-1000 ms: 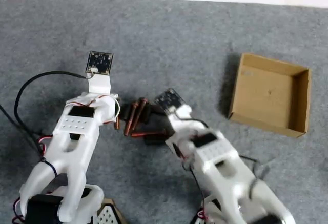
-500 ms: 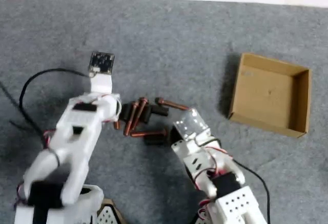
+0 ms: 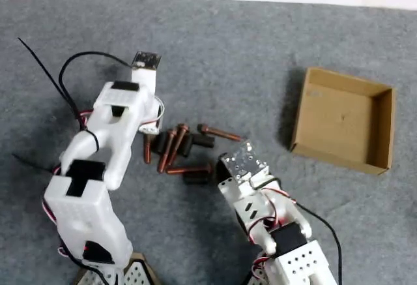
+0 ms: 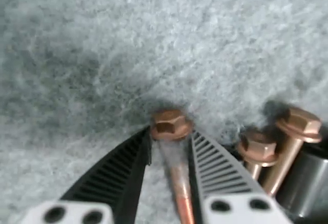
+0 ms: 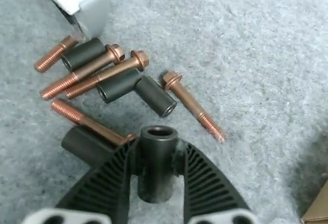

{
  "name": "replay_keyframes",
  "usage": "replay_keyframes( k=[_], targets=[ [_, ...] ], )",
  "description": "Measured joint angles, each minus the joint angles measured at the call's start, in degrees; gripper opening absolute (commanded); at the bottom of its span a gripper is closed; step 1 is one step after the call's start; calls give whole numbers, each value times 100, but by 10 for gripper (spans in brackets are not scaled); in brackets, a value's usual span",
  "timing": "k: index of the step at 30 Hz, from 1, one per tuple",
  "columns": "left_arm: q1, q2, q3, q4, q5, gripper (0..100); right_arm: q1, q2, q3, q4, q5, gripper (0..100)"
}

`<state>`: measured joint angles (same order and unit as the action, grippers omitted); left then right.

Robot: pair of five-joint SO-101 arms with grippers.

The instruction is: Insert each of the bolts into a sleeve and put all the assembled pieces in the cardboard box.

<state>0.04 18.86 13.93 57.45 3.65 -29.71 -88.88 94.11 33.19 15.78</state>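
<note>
Several copper bolts and black sleeves lie in a loose pile (image 3: 182, 151) on the grey carpet. My left gripper (image 4: 170, 137) is down at the pile's left end, open, its jaws narrowly straddling the shaft of one bolt (image 4: 171, 124) that lies flat. That bolt (image 3: 147, 148) is the leftmost one in the high view. My right gripper (image 5: 156, 149) is shut on an upright black sleeve (image 5: 156, 131), held just in front of the pile. A lone bolt (image 5: 192, 103) lies toward the cardboard box (image 3: 342, 119), which sits to the right with nothing in it.
Two bolts (image 4: 277, 142) and a sleeve edge lie close beside my left gripper. Another sleeve (image 5: 87, 144) and a bolt (image 5: 87, 121) lie right by my right fingers (image 5: 107, 183). Open carpet stretches between the pile and the box.
My left arm has stretched forward and come down over the leftmost bolt. My right arm has risen from the pile with the sleeve.
</note>
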Motion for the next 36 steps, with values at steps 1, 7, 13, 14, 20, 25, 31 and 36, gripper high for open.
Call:
replay_keyframes(
  k=[1,7,13,14,20,25,31,36],
  targets=[
    [0,79,-123,105,0,119,0,0,0,0,0,4],
    [0,246,-343,290,0,109,0,0,0,0,0,4],
    [26,255,-352,299,-9,8,0,0,0,0,0,4],
    [35,264,-352,308,-18,2,0,0,0,0,0,4],
    [35,264,-396,484,-26,5,0,0,0,0,0,5],
    [35,-299,211,475,-149,5,0,0,0,0,0,5],
    [26,-2338,2374,-870,-167,5,-26,-18,193,-1073,0,5],
    [26,-4413,4185,-2207,-176,5,-404,-70,193,-1670,0,5]
  ],
)
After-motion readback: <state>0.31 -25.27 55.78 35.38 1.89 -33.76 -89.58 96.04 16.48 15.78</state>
